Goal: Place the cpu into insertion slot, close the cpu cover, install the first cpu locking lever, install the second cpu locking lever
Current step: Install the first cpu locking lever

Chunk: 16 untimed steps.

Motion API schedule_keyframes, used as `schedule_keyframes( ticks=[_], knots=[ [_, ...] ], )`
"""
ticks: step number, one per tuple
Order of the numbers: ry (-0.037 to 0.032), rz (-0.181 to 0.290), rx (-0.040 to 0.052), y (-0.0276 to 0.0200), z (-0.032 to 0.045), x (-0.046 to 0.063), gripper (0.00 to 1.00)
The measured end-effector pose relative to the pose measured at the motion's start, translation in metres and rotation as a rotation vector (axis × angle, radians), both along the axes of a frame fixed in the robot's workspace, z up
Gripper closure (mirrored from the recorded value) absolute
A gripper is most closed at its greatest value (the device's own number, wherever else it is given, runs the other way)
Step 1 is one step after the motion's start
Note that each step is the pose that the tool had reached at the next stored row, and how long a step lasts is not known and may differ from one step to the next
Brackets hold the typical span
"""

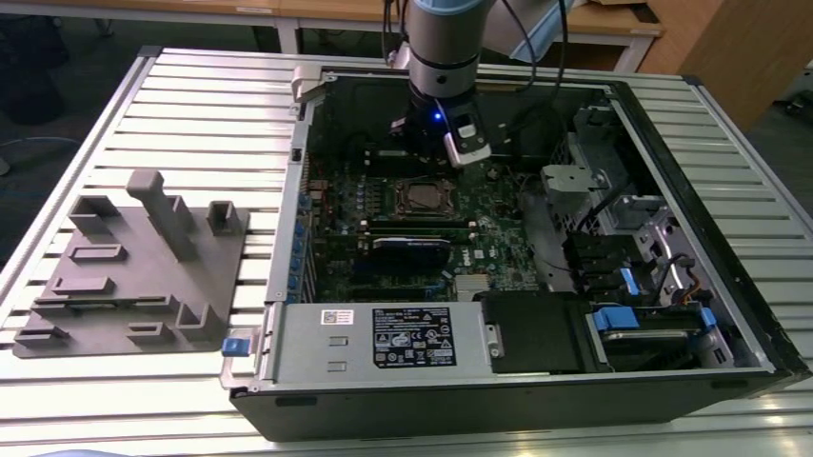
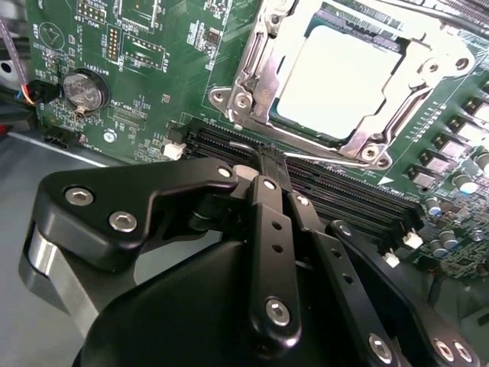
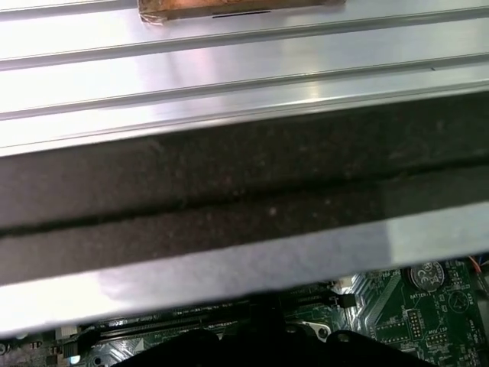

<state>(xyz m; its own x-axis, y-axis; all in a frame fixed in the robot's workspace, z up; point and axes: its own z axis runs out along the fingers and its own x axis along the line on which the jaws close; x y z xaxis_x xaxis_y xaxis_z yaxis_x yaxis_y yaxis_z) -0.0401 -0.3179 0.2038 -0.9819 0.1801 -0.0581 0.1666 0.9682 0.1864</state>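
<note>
The cpu (image 2: 336,76) lies flat in the insertion slot (image 1: 420,197), its pale metal top showing through the cut-out of the cpu cover (image 2: 248,73), which lies down over it. A thin silvery lever rod (image 2: 325,157) runs along the socket side nearest my fingertips. My gripper (image 2: 267,157) is shut with nothing between its fingers, its tip just beside that edge of the socket, over the black memory slots (image 2: 344,195). In the exterior view the gripper (image 1: 429,154) hangs inside the open case, just behind the socket.
A power supply (image 1: 381,335) with a label fills the case's front. Blue-tabbed drive bays (image 1: 635,319) are at the exterior view's right. A grey fixture plate (image 1: 133,267) lies on the slatted table (image 1: 190,105). The dark case wall (image 3: 229,199) stands close by.
</note>
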Motion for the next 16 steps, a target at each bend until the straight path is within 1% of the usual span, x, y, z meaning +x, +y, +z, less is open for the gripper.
schedule_keyframes(
  ticks=[7, 16],
  knots=[
    [-0.0005, -0.023, -0.0009, 0.0002, -0.0004, -0.0001, 0.89],
    [-0.0068, -0.031, -0.0007, 0.0003, -0.0014, -0.0002, 0.89]
  ],
)
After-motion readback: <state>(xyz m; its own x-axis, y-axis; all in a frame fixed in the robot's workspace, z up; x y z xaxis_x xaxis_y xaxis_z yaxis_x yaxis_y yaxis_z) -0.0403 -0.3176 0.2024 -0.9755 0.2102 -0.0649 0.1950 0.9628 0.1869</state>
